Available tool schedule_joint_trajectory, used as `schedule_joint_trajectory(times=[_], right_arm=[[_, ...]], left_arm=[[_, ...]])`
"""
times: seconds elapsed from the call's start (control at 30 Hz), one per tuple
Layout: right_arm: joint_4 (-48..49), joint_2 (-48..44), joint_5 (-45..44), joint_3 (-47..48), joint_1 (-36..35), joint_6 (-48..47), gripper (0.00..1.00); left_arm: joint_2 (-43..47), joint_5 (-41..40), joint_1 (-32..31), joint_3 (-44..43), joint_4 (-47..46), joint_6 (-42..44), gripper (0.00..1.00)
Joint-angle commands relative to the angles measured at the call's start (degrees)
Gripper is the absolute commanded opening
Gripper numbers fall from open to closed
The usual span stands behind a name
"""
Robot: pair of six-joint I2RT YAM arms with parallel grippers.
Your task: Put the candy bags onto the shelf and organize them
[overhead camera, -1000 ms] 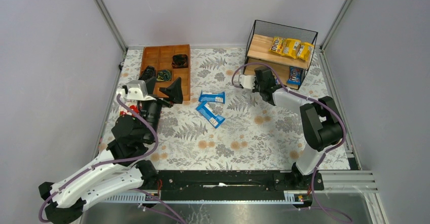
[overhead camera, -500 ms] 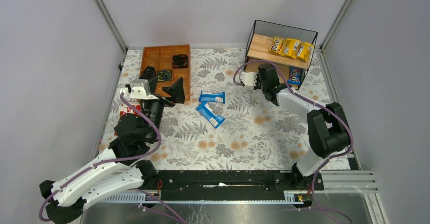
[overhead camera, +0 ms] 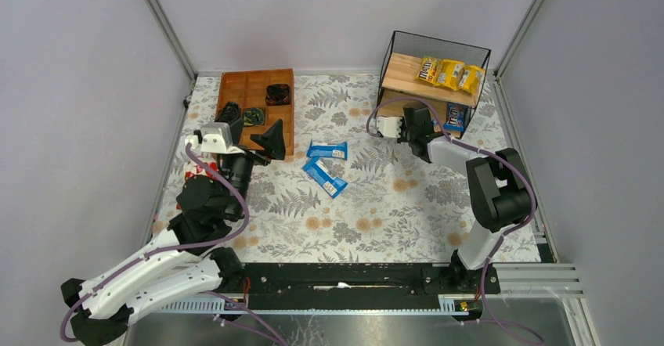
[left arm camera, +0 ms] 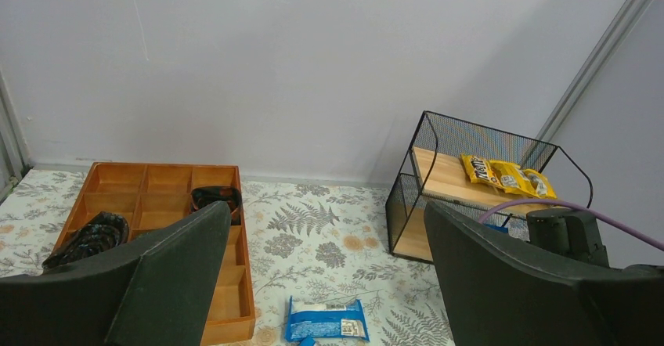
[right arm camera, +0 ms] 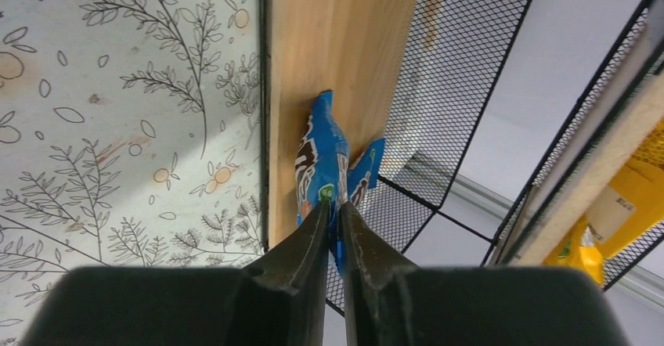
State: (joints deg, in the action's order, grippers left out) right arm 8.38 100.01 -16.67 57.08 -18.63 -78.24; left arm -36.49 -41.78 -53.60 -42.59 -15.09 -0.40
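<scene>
The shelf (overhead camera: 407, 76) stands at the back right, with three yellow candy bags (overhead camera: 449, 73) on its top board. A blue bag (overhead camera: 456, 116) stands on the lower board. My right gripper (overhead camera: 435, 129) reaches into the lower tier. In the right wrist view it (right arm camera: 333, 205) is shut on the edge of a blue candy bag (right arm camera: 317, 166) that rests on the lower board (right arm camera: 344, 56) beside another blue bag (right arm camera: 364, 175). Two blue bags (overhead camera: 326, 151) (overhead camera: 324, 177) lie flat mid-table. My left gripper (overhead camera: 252, 136) (left arm camera: 327, 221) is open and empty, to their left.
A brown compartment tray (overhead camera: 249, 88) with dark items sits at the back left, next to my left gripper. A red-and-white pouch (overhead camera: 197, 172) lies under the left arm. Grey walls close in the table. The shelf's mesh sides (right arm camera: 446, 88) surround my right gripper.
My right gripper has barely moved in the shelf's lower tier with the blue bag. The left arm shifted slightly and then stayed still.
</scene>
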Motion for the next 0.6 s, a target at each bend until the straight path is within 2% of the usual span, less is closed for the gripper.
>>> schedule_joint_trajectory(times=[0.0,0.57], right_arm=[[2.4,1.6,4.2,-0.5,1.5,-2.0,0.18],[7.3,8.7,6.2,2.0,5.7,-1.3,0.23]], left_arm=[[0.1,0.3,-0.2,0.0,-2.1,0.5,0.99],[-1.0,0.9,-0.2,0.0,-1.8,0.5,0.99]])
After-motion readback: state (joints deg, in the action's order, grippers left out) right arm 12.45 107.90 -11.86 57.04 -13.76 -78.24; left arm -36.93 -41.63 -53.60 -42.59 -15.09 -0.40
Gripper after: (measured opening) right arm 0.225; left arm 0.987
